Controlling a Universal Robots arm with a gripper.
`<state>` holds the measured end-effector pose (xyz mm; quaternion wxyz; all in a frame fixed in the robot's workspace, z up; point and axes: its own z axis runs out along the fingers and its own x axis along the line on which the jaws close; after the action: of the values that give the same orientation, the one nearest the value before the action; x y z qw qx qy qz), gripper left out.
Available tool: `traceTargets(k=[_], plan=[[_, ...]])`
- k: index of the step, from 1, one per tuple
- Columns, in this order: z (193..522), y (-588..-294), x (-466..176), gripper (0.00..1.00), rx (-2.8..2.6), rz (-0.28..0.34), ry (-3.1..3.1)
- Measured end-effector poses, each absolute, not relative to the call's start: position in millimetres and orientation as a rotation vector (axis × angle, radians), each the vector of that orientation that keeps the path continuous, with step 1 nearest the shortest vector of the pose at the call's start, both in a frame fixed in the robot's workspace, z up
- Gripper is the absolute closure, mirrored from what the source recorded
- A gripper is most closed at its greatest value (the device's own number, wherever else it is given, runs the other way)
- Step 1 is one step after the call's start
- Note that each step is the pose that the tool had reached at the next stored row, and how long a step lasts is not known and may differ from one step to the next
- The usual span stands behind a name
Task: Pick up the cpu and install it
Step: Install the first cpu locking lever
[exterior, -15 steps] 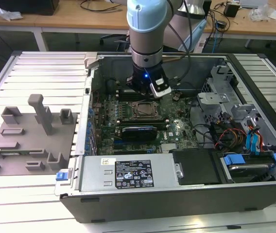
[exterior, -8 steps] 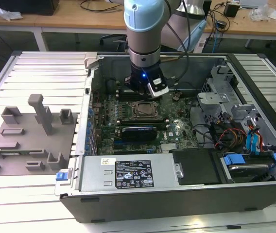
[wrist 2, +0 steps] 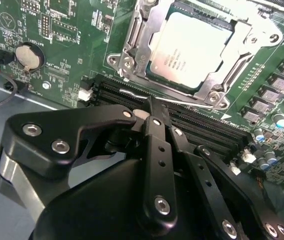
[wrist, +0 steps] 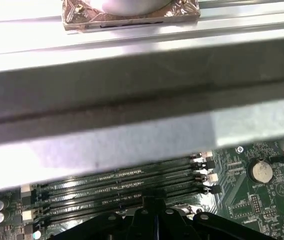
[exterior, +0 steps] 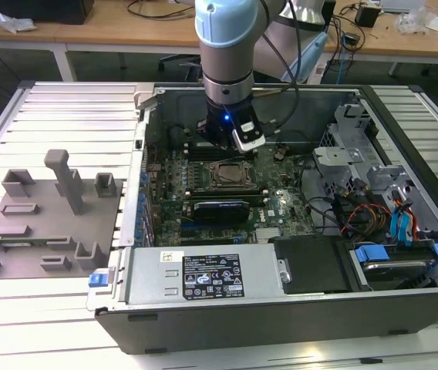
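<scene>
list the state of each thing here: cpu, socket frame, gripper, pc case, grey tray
cpu: seated flat in the socket
socket frame: lying around the cpu; latch state unclear
gripper: fingers shut, holding nothing, over the memory slots beside the socket
pc case: side open, lying flat
grey tray: on the table, outside the case, no chip on it

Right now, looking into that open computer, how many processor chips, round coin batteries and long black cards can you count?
cpu, seated in its socket: 1
coin battery: 1
long black card: 1
Total: 3
</scene>
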<state>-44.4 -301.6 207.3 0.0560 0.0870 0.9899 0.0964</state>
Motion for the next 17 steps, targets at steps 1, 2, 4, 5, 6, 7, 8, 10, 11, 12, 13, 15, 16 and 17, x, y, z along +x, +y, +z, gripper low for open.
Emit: traceTargets(k=[1, 2, 4, 5, 6, 7, 8, 10, 11, 12, 13, 15, 16, 17], plan=[[207.2, -301.6, -44.3, 0.89, 0.265, 0.29, 3.004], [207.3, -301.7, -44.4, 0.89, 0.27, 0.284, 3.003], [207.1, -301.7, -44.4, 0.89, 0.288, 0.273, 3.001], [206.9, -301.7, -44.5, 0.89, 0.297, 0.27, 2.999], [206.6, -301.7, -44.5, 0.89, 0.31, 0.268, 2.997], [206.4, -301.7, -44.6, 0.89, 0.321, 0.267, 2.996], [206.2, -301.7, -44.7, 0.89, 0.331, 0.266, 2.994], [205.5, -301.6, -45.1, 0.89, 0.358, 0.264, 2.988], [205.3, -301.6, -45.3, 0.89, 0.363, 0.263, 2.986], [205.2, -301.4, -45.4, 0.89, 0.366, 0.262, 2.984], [205.0, -300.8, -45.8, 0.89, 0.371, 0.261, 2.979], [205.0, -299.8, -46.0, 0.89, 0.376, 0.258, 2.974], [205.0, -298.9, -46.1, 0.89, 0.376, 0.256, 2.972], [204.9, -298.3, -46.1, 0.89, 0.377, 0.253, 2.97]])
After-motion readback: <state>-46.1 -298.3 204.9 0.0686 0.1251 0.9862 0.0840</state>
